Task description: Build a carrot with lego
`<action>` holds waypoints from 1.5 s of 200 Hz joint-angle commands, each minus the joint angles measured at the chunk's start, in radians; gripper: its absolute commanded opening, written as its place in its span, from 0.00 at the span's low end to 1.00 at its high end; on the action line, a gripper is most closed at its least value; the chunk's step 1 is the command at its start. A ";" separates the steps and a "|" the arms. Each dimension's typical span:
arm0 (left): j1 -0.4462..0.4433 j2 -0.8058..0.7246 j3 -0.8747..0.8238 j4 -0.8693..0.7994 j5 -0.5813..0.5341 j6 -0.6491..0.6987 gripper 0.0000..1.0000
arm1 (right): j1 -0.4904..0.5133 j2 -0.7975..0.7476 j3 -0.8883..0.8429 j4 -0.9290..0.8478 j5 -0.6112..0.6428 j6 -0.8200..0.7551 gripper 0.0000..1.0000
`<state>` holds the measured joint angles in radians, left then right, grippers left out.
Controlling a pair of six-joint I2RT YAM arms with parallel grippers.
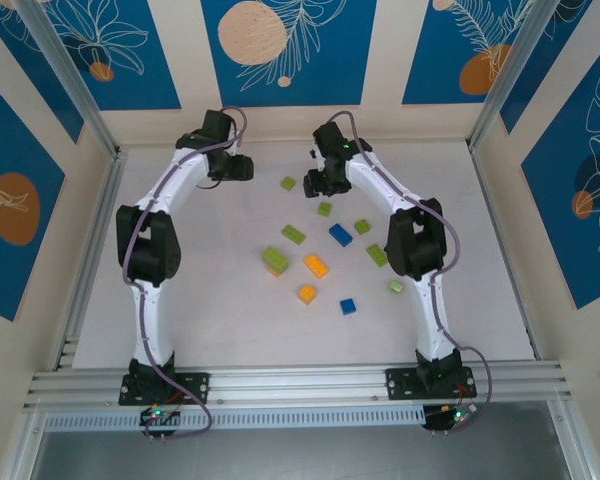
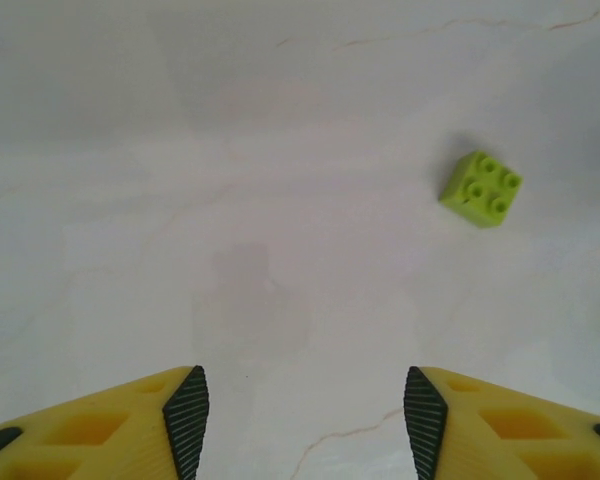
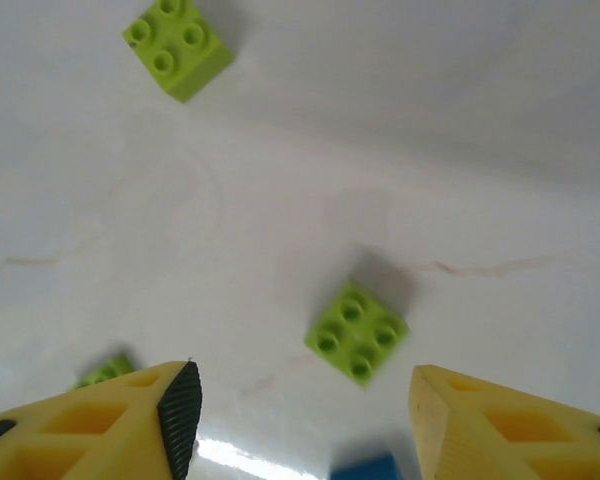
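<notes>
The lego lies scattered over the white table: lime green bricks [image 1: 294, 234], three orange ones [image 1: 316, 265] and two blue ones [image 1: 340, 235]. My left gripper [image 1: 235, 167] hangs at the far left of the scatter. In its wrist view it [image 2: 306, 425] is open over bare table, with a lime 2x2 brick [image 2: 480, 187] ahead to the right. My right gripper [image 1: 315, 183] hovers near the far bricks. Seen from its wrist, it [image 3: 302, 420] is open and holds nothing. A lime 2x2 brick [image 3: 357, 331] lies just ahead of its jaws, a blue brick [image 3: 365, 468] at the bottom edge.
Another lime brick [image 3: 177, 45] lies farther off in the right wrist view. Aluminium rails [image 1: 90, 250] and blue patterned walls [image 1: 280, 40] frame the table. Both arms arch inward from their bases at the near edge.
</notes>
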<state>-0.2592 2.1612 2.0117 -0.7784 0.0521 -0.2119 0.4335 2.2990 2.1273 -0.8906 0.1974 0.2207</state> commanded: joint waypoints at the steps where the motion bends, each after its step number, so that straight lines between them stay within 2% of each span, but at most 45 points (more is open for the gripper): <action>1: 0.010 -0.078 -0.045 0.009 0.025 -0.020 0.59 | 0.028 0.092 0.141 -0.001 -0.159 -0.017 0.60; 56: 0.020 -0.109 -0.098 0.027 0.047 -0.014 0.60 | 0.053 0.306 0.399 0.031 -0.187 -0.213 0.68; 103: 0.021 -0.108 -0.097 0.036 0.066 -0.012 0.60 | 0.047 0.361 0.430 0.066 -0.165 -0.364 0.71; 159: 0.022 -0.103 -0.090 0.034 0.069 -0.001 0.59 | 0.022 0.414 0.494 0.084 -0.150 -0.409 0.74; 244: 0.025 -0.083 -0.064 0.019 0.069 0.015 0.59 | 0.010 0.507 0.586 0.091 -0.208 -0.454 0.83; 300: 0.026 -0.076 -0.058 0.012 0.066 0.019 0.59 | 0.013 0.533 0.609 0.115 -0.224 -0.472 0.76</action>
<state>-0.2459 2.0895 1.9232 -0.7452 0.1043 -0.2066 0.4446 2.8052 2.6907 -0.7918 0.0185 -0.2310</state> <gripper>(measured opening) 0.594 0.774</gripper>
